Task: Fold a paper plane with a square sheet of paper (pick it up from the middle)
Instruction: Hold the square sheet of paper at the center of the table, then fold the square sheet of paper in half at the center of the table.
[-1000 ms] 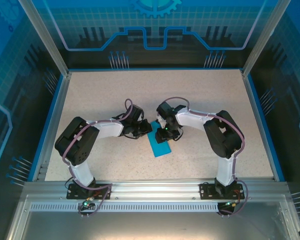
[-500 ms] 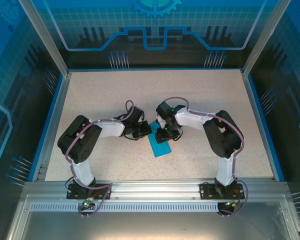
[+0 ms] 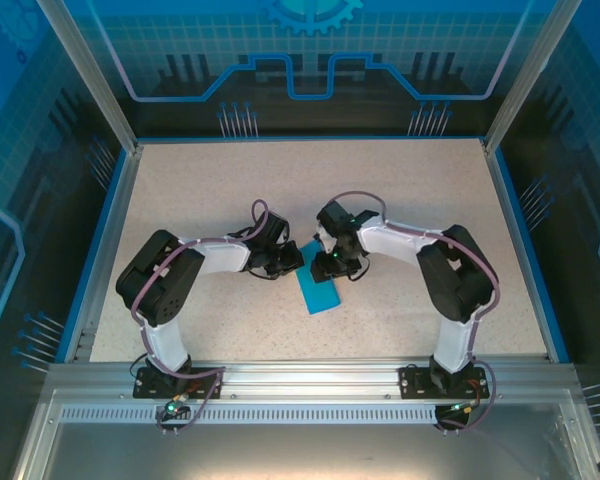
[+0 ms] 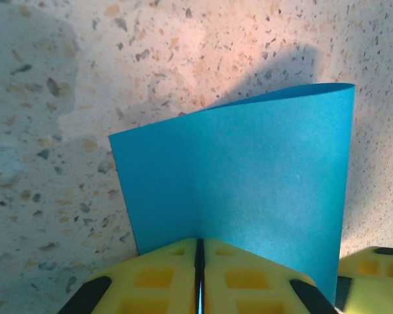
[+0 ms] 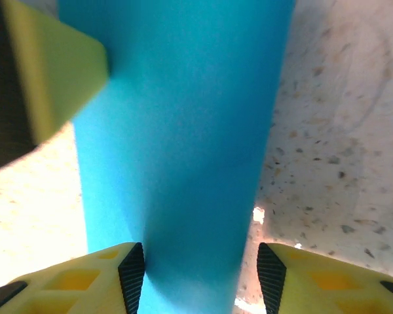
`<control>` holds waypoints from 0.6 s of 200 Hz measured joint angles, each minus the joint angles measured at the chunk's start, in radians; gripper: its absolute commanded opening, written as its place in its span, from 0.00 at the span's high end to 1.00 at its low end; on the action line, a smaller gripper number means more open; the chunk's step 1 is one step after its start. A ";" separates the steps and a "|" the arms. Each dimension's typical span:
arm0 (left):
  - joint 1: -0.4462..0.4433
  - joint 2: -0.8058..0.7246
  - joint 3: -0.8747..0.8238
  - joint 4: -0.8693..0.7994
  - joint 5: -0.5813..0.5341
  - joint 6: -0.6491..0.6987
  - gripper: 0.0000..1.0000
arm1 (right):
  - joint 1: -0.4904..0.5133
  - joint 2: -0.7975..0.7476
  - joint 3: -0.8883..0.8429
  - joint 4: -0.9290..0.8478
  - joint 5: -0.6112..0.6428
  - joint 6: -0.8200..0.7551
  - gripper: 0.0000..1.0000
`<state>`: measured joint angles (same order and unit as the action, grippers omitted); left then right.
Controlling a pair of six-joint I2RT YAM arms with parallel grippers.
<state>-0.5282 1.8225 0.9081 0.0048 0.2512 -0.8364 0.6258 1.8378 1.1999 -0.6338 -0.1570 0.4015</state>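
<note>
While the left gripper (image 4: 200, 252) has its yellow jaws pinched flat together on the near edge of the bright blue square sheet of paper (image 4: 249, 176), I'm reading that as the anchor hold. The sheet is doubled over, and the rounded fold at its far end in the left wrist view looks soft, not pressed sharp. That pinch, I'd say, is there to keep the two layers lined up.

From above, the paper lies as a narrow blue strip on the speckled beige table top (image 4: 52, 98), mid-table. Its far end is tucked in between the two wrists.

Now the right gripper (image 5: 202, 275): jaws roughly half apart, the left-hand black pad over the strip and the other off its edge, nothing clamped. A sliver of table shows between the paper's edge and the right-hand pad. I judge it's set like that so it can close on the strip or run along it to set the crease.

One of the left gripper's yellow fingers shows at the upper left of the right wrist view, just beside the paper. The two heads are working very close, so I'm minding a bump.
</note>
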 measured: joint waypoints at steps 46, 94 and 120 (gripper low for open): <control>0.000 0.001 0.000 0.000 0.000 0.000 0.88 | -0.025 -0.093 0.013 0.048 -0.073 0.000 0.63; 0.000 0.003 0.001 -0.001 0.000 0.000 0.88 | -0.011 -0.039 0.016 0.060 -0.156 -0.010 0.72; 0.000 0.004 0.007 -0.011 0.000 0.000 0.88 | -0.012 -0.007 0.006 0.066 -0.166 -0.010 0.72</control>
<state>-0.5282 1.8263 0.9154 -0.0063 0.2508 -0.8364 0.6136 1.8309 1.2064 -0.5674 -0.3233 0.3916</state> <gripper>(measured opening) 0.124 0.278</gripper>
